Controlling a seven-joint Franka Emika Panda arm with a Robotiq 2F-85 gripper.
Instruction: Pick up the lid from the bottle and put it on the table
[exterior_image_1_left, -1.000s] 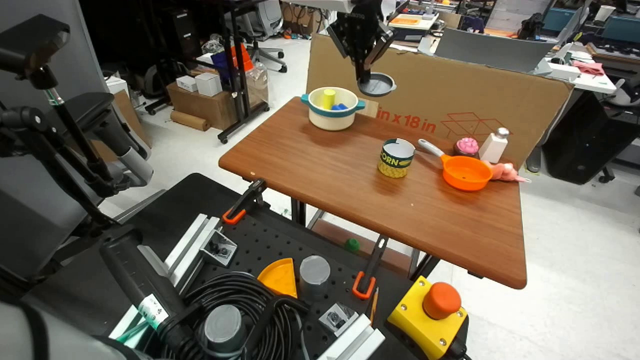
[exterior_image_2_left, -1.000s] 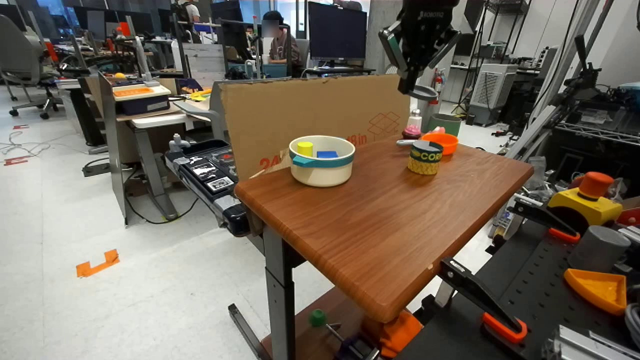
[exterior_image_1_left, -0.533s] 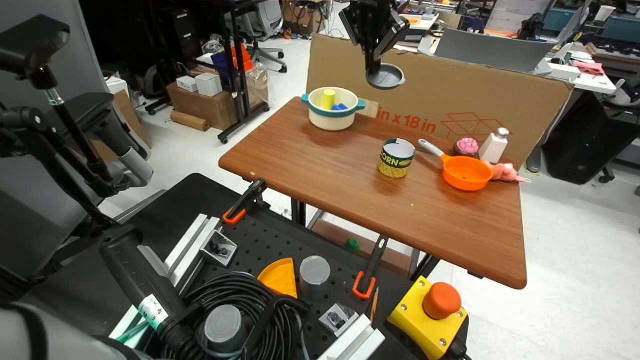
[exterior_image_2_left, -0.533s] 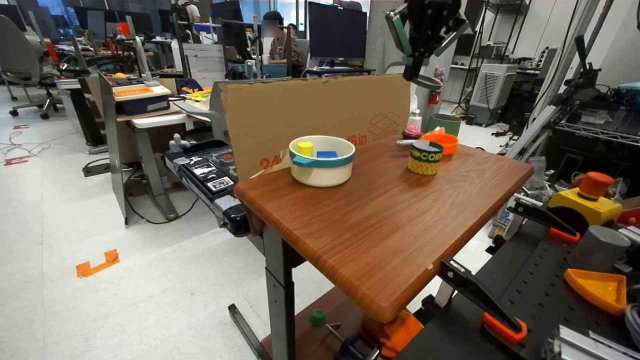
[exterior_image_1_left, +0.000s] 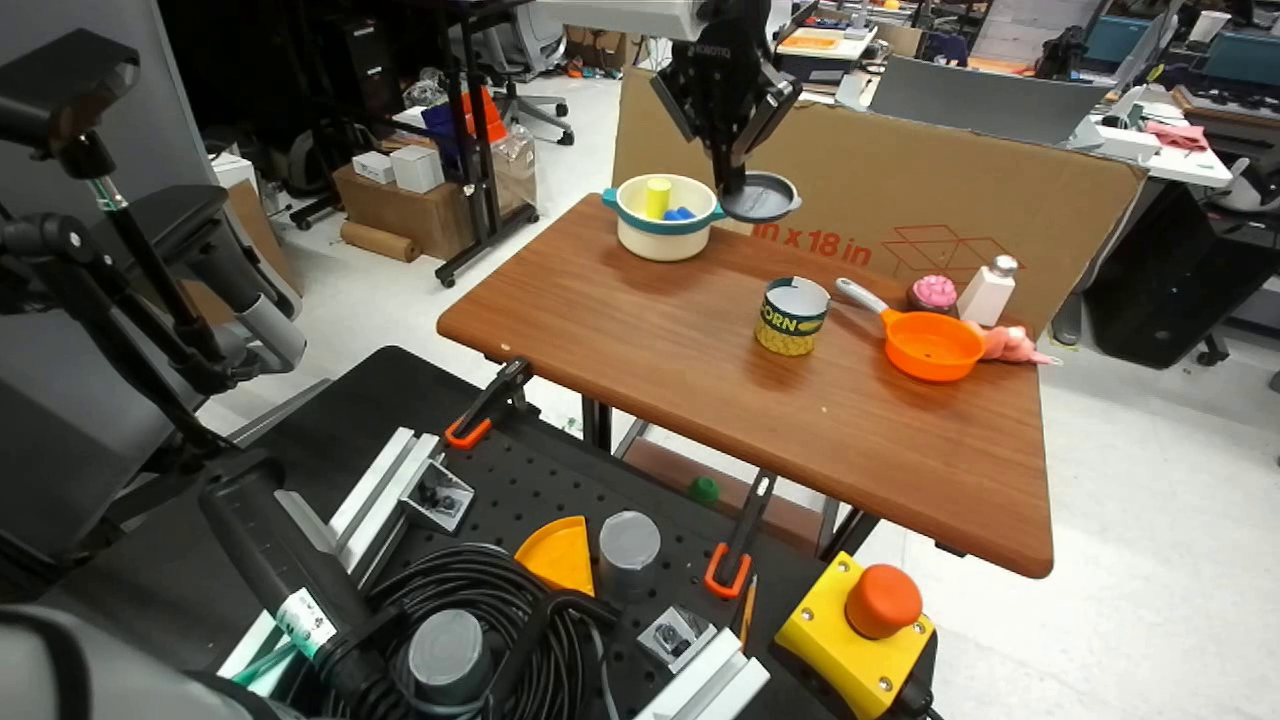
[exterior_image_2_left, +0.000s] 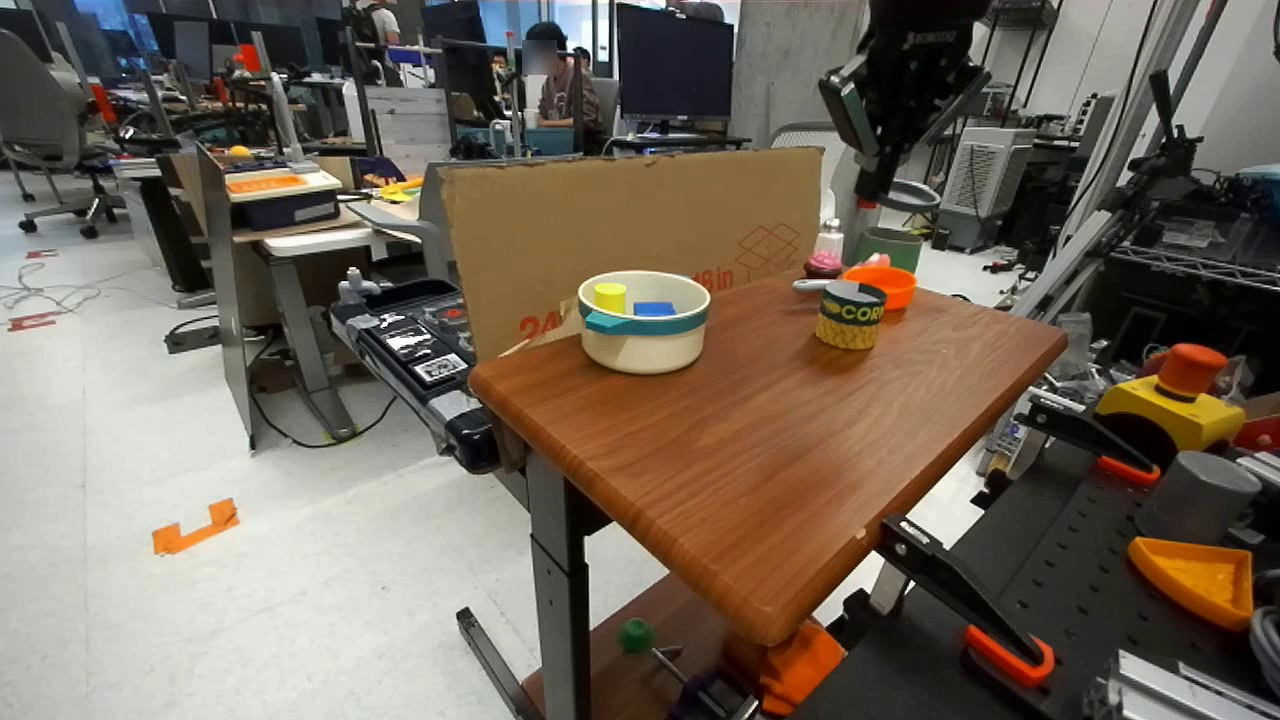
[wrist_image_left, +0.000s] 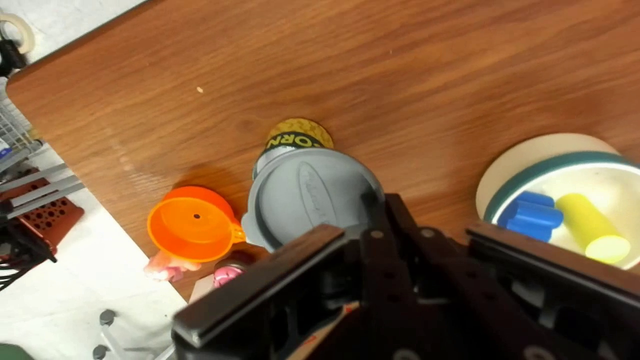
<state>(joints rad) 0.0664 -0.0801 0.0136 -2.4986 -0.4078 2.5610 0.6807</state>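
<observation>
The lid, a grey round disc with a raised rim and a small tab, hangs in the air in both exterior views (exterior_image_1_left: 764, 198) (exterior_image_2_left: 914, 195) and in the wrist view (wrist_image_left: 300, 195). My gripper (exterior_image_1_left: 734, 180) is shut on the lid's edge; it also shows in an exterior view (exterior_image_2_left: 876, 182) and the wrist view (wrist_image_left: 382, 202). The bottle, a short yellow jar with a dark green "CORN" band, stands upright on the table (exterior_image_1_left: 650, 330) in both exterior views (exterior_image_1_left: 788, 330) (exterior_image_2_left: 850, 325). In the wrist view the lid partly covers the bottle (wrist_image_left: 298, 132).
A cream pot (exterior_image_1_left: 664, 242) with blue and yellow pieces stands at the table's far end, near the gripper. An orange pan (exterior_image_1_left: 932, 350), a pink-topped cupcake (exterior_image_1_left: 936, 292) and a white shaker (exterior_image_1_left: 988, 292) stand beyond the bottle. A cardboard sheet (exterior_image_1_left: 850, 200) rises along the back edge.
The gripper and the held lid rise a little, then come down to about the same height as at the start. In an exterior view they have also shifted right. The bottle and other objects have not moved.
</observation>
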